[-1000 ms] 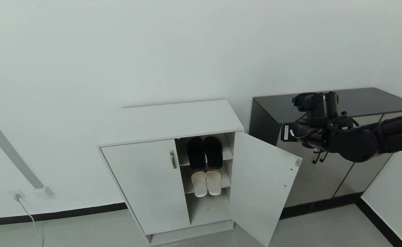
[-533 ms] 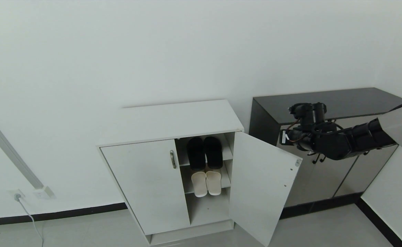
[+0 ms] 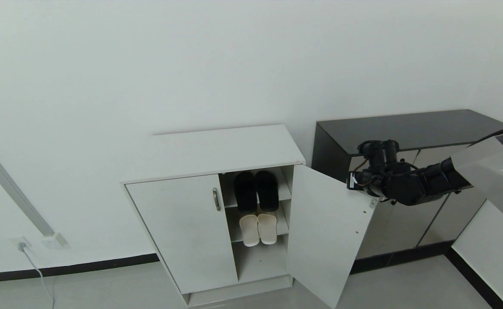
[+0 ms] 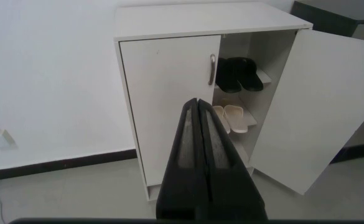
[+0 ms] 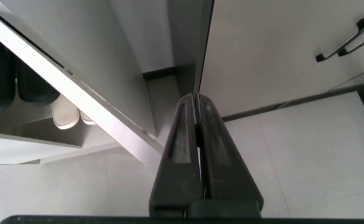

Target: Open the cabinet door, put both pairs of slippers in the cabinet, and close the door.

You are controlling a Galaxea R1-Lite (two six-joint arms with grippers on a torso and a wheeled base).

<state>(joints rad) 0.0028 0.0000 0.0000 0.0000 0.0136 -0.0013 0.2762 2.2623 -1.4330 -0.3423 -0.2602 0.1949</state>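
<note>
standing open, the cabinet's right door [image 3: 324, 231] angles out into the room. inside the white cabinet [image 3: 217, 150] the black slippers [image 3: 256, 191] sit side by side on the top shelf, with the white slippers [image 3: 258, 228] on the shelf just below. the left door [image 3: 182, 231] is closed. the right gripper [image 5: 198, 99], fingers pressed together on nothing, is at the open door's upper outer corner, behind it; i can't tell if it touches. the left gripper [image 4: 198, 106], clenched and empty too, is out in front of the cabinet, well apart. a dark cabinet [image 3: 406, 128] stands just beside.
</note>
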